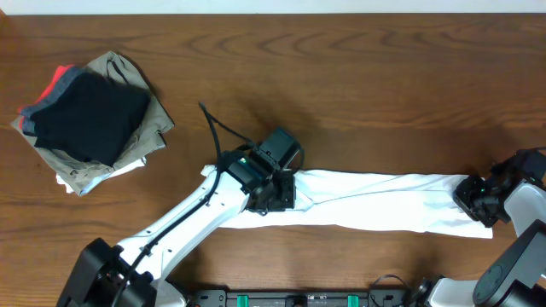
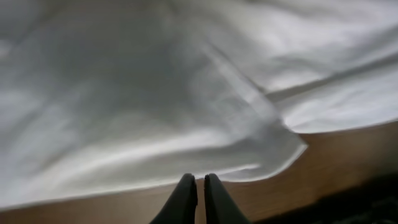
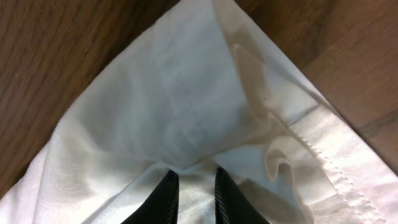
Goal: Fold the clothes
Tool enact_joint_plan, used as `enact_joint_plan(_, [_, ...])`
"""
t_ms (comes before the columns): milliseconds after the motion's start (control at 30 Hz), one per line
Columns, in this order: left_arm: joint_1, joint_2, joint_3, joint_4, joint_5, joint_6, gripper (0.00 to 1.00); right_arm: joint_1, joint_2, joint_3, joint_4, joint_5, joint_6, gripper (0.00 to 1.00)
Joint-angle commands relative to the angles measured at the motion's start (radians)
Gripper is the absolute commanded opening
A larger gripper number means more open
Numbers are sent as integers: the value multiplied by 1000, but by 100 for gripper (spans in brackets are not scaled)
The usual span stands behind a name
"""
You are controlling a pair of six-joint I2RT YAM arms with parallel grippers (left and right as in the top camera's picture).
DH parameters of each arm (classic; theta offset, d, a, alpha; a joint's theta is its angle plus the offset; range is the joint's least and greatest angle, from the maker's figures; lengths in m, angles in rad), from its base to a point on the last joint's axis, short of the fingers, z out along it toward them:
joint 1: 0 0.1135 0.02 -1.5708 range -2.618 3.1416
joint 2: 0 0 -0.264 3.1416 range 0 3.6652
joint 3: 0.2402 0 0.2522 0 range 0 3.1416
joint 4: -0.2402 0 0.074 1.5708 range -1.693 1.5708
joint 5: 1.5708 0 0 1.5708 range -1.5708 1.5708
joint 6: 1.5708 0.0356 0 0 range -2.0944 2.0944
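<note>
- The clothes (image 1: 384,200) are a white, thin garment drawn out into 1 long, narrow band.
- The band lies flat on the brown wooden tabletop (image 1: 358,77), running from the front centre out to the right edge.
- Long creases run along its length, and its near edge is straighter than its far edge.
- In the right wrist view the fabric ends in a pointed corner. A stitched hem (image 3: 323,155) runs down 1 side, with a few loose curled folds beside it.
- The left wrist view is blurred. It shows soft wrinkles and a folded corner of the cloth resting on the wood.
- The left hand (image 2: 199,180) sits at the band's left end with its 2 fingers pressed together, right at the near edge of the cloth. Whether any fabric is caught between them cannot be told.
- The right hand (image 3: 196,173) is at the band's right end, its fingers part open over the white fabric, and creases fan out from that spot.
- A pile of folded garments (image 1: 85,119) sits at the far left, well apart from the band. It has black on top, khaki beneath, and a red edge showing.
</note>
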Motion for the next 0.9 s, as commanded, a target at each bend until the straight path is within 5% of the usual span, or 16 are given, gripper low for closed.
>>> enact_joint_plan(0, [-7, 8, 6, -12, -37, -109, 9, 9, 5, -14, 0, -5, -10, 19])
enact_joint_plan(667, [-88, 111, 6, 10, 90, -198, 9, 9, 5, -14, -1, -5, -10, 19])
enact_joint_plan(867, [-89, 200, 6, 179, 86, -196, 9, 9, 5, -14, -1, -5, -10, 19])
